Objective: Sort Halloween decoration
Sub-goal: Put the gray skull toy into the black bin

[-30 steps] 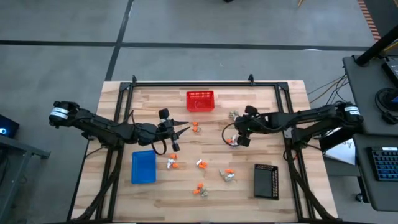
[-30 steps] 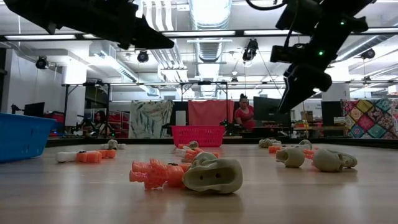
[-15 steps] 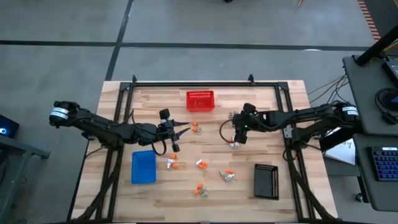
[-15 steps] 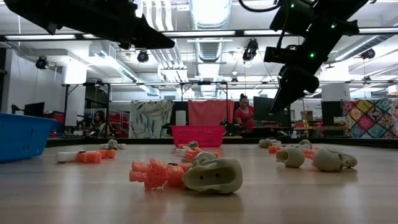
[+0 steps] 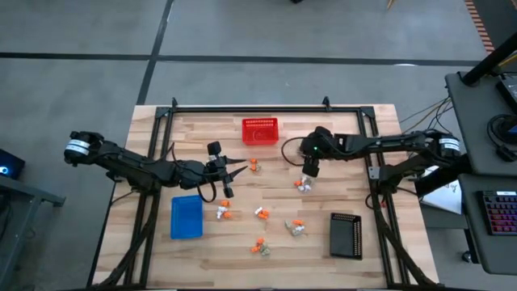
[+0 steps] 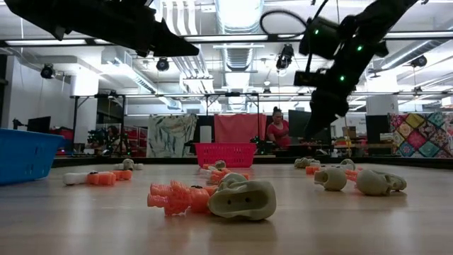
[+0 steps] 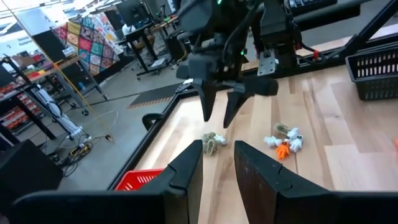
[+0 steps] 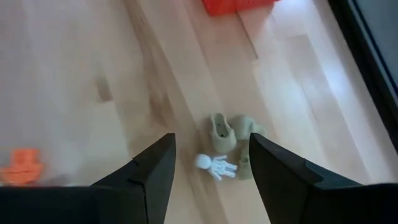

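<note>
Right of centre in the high view, the right gripper [image 5: 309,167] hangs above the table [image 5: 363,162] with its jaws about half open and nothing between them. Its own wrist view looks down between the two dark fingers [image 8: 144,176] at a tiny white figure [image 8: 216,166] lying against two pale grey-beige pieces [image 8: 220,133]; an orange trinket [image 8: 23,163] sits at the lower left of that frame and the red mesh basket [image 8: 236,5] at its top edge. From above, those pieces are too small to tell apart.

Left of centre in the high view, the left gripper [image 5: 233,168] points toward the middle of the table, its fingers parted by a narrow gap and empty. Its wrist view shows that gap, and beyond it the right gripper [image 7: 221,107] poised over the wood, with a small mixed cluster [image 7: 283,138] and a beige trinket [image 7: 212,142] on the boards.

The Halloween decoration [image 5: 260,213] is scattered across the centre and lower part of the table in the high view, between the blue tray [image 5: 187,217] at lower left and the black tray [image 5: 345,234] at lower right.

Only the low view shows the trinkets in shape: an orange skeleton [image 6: 175,197] touching a beige skull [image 6: 243,197] in the foreground. A person [image 6: 277,129] sits in the room behind.
</note>
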Available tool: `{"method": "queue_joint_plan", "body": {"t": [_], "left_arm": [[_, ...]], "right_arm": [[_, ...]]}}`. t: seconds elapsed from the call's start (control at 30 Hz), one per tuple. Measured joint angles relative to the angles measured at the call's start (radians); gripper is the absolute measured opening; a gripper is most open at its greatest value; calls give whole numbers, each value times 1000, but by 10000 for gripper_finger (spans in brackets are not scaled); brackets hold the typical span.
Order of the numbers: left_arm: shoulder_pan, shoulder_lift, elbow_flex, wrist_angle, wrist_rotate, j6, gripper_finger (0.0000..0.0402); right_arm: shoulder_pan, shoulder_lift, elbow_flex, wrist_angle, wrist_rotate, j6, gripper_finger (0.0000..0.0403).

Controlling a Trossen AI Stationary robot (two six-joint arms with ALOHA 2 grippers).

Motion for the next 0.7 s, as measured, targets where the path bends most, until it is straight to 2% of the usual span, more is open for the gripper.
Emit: {"method": "queue_joint_plan", "body": {"t": [0.33, 0.7], "left_arm": [[0, 0, 0, 0, 0, 8, 75], [1, 0, 0, 1, 0, 17, 75]], "right_arm": [[-36, 110, 0, 61, 1, -74, 194], [-50, 154, 0, 95, 1, -96, 194]]}}
